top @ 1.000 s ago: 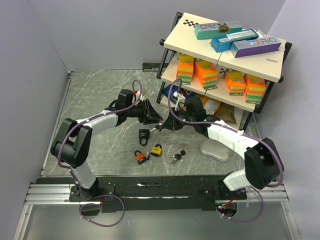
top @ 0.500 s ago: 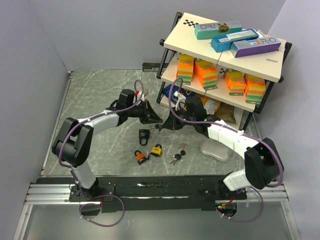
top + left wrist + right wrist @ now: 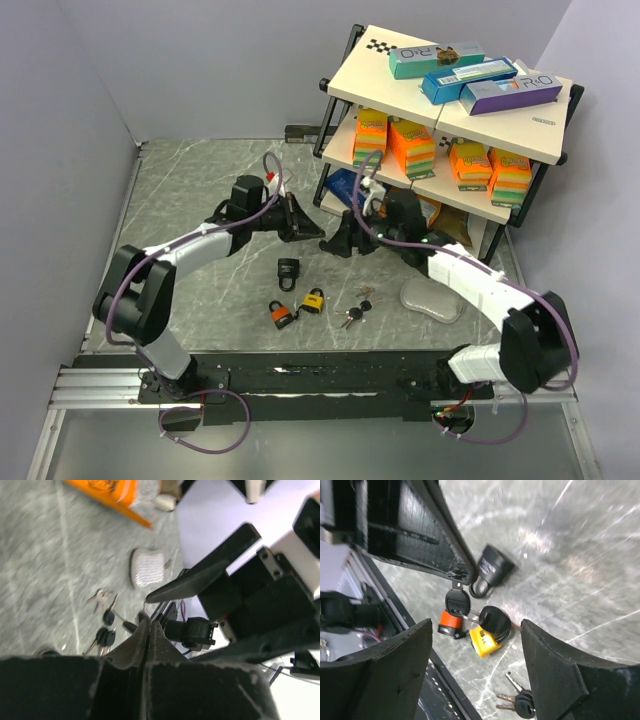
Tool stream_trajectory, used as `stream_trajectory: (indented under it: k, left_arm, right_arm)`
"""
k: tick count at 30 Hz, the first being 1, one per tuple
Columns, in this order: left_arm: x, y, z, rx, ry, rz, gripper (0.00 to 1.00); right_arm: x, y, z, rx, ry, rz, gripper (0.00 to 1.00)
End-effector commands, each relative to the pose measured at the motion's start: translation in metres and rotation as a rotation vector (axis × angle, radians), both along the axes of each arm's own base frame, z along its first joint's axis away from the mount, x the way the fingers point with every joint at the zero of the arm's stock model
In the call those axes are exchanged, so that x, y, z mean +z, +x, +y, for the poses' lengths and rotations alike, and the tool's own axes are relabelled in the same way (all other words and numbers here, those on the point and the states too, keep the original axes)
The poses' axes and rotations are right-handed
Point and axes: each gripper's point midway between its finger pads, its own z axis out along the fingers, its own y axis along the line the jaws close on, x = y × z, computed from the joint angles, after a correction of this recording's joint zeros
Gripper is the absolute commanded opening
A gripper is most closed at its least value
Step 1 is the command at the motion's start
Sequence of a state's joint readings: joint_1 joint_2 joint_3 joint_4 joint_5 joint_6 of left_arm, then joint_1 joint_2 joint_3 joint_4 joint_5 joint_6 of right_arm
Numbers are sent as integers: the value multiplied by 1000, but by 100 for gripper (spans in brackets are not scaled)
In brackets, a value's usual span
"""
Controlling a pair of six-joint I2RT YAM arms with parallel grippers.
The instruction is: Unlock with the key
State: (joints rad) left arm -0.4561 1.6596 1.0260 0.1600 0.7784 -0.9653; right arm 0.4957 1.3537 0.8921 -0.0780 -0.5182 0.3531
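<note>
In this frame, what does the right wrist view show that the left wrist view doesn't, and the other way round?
Only the right wrist: the black padlock, orange padlock and yellow padlock, plus the key pinched in the left gripper. Only the left wrist: the silver pouch and an orange box. Both: the loose keys.

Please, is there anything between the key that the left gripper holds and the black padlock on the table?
Nothing visible. The key hangs from the shut left gripper. The black padlock lies close by on the bare table, and the open right gripper stands to the side of that path.
</note>
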Motion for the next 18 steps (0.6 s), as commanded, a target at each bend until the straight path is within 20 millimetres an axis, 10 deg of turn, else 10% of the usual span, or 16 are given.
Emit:
stream_trajectory:
  k: [1,18]
  left_arm:
    - [49,-2,-2,-12,-105,-202,1]
    - [85,-32,-12,-103,-218,-352,1]
  right_arm:
    - [47,-2,-11,-9,115,-79,78]
    - [66,-11,9,127,261,-45,59]
